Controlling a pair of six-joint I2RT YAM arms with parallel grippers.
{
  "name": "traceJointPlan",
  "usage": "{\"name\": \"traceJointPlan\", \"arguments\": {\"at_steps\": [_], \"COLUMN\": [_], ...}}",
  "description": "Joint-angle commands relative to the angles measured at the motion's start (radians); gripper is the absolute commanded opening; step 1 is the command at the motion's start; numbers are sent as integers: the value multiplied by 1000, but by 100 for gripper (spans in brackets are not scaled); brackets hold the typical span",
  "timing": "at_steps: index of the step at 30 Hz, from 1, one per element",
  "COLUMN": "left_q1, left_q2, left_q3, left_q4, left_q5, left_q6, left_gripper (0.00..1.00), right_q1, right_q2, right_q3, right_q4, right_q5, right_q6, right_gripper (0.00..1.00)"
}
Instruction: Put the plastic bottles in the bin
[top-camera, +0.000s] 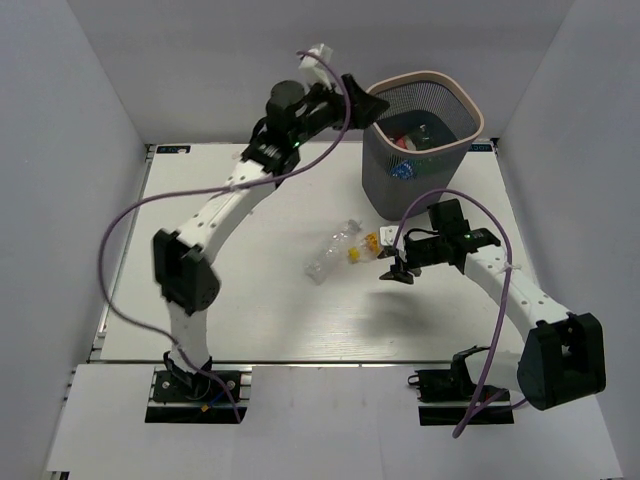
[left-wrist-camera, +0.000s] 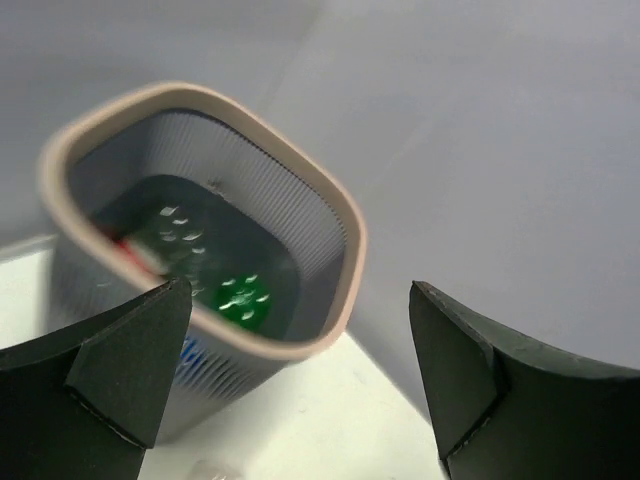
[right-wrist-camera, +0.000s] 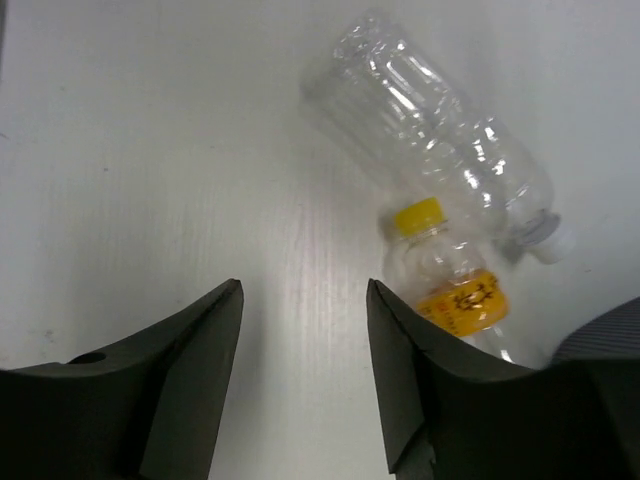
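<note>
Left gripper (left-wrist-camera: 300, 385) open wide, nothing between the fingers, held high just beside the left rim of the bin (top-camera: 470, 105), level, pointing toward it. Left arm stretched far forward from its base, elbow over the worktop (top-camera: 260, 300), wrist raised. Bin upright at the far right of the worktop. Inside it, green bottle (left-wrist-camera: 243, 297) lies at the bottom, with red and blue bits beside it, too blurred to tell. Right gripper (right-wrist-camera: 305, 370) open too, empty, slanting down well above the worktop, arm bent with forearm reaching left. Just beside it, clear bottle (right-wrist-camera: 440, 150) and yellow-capped bottle (right-wrist-camera: 450, 290) lie against each other on the worktop, near the bin.
</note>
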Motion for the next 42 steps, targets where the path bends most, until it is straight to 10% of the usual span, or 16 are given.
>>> {"name": "traceJointPlan", "arguments": {"at_steps": [1, 6, 15, 31, 34, 38, 42], "left_q1": [10, 10, -3, -3, -3, -12, -32], "left_q2": [-284, -636, -927, -968, -942, -933, -895], "left_q3": [-253, -758, -1203, -1288, -1273, -1334, -1356], "left_q4": [-162, -296, -393, -290, -272, -157, -63], "left_q5": [-156, -319, -371, -263, -218, -180, -157], "left_q6": [178, 191, 14, 135, 200, 238, 292], "left_gripper": [99, 99, 99, 99, 99, 99, 99], "right_q1": [13, 38, 53, 100, 96, 88, 74], "right_q2": [13, 89, 295, 545, 585, 585, 478], "right_q3": [-20, -2, 104, 205, 248, 303, 279], "right_q4": [113, 245, 319, 264, 181, -119, -372], "right_q5": [-4, 97, 320, 515, 498, 423, 257], "right_q6": [-116, -214, -254, -260, -294, -364, -475], "right_gripper": [59, 66, 80, 83, 72, 27, 14]}}
